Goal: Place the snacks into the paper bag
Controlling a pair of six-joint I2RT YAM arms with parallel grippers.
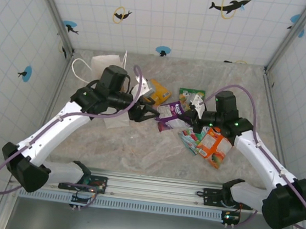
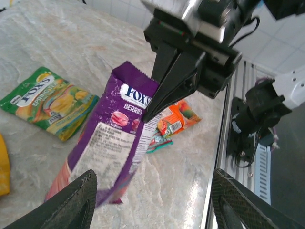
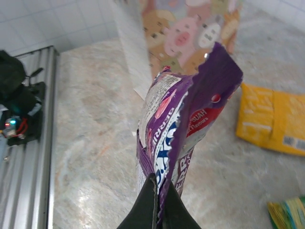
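Early on: right jaws pinch the purple packet (image 2: 108, 140), left jaws gape wide, other snacks (image 1: 215, 146) lie outside the paper bag (image 1: 101, 63).

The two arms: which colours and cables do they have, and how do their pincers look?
Left arm and right arm have white shells, black joints and a mauve cable each. Green lights dot the right one. The left pincer has black textured fingers; the right pincer has black tapered ones.
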